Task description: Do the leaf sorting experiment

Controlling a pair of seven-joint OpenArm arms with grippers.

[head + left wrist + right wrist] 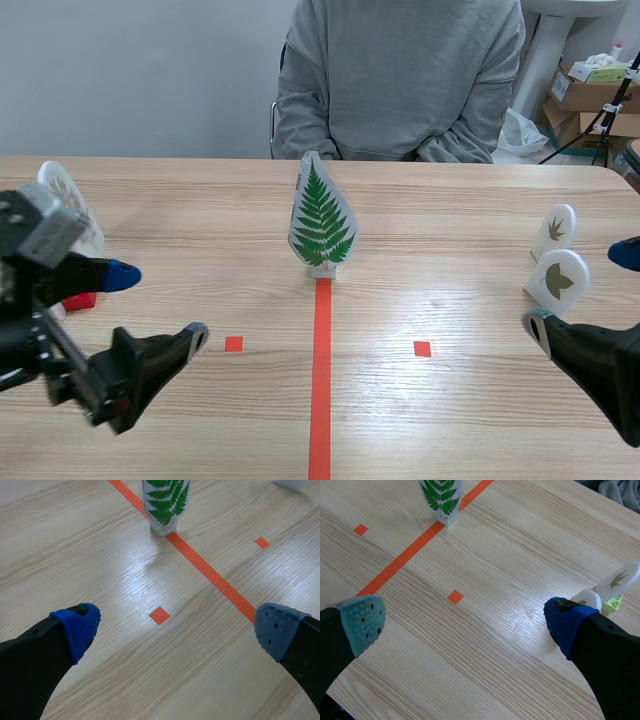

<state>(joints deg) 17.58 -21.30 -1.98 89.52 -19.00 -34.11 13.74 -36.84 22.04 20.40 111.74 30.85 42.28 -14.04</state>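
the fern card [322,225] stands upright at the middle of the wooden bench [450,210], its base on the orange tape line [320,400]. left of the fern card and nearer the robot, the left tool [177,627] hangs released, blue pads wide apart, grasping nothing. right of the fern card, the right tool [466,622] is spread and empty too. well right of the fern card stand the nearer brown-leaf card [558,282] and the farther brown-leaf card [553,232]. well left of it are a white card [62,190] and a red block [80,300]. behind the fern card sits a person in a grey sweatshirt [400,75]
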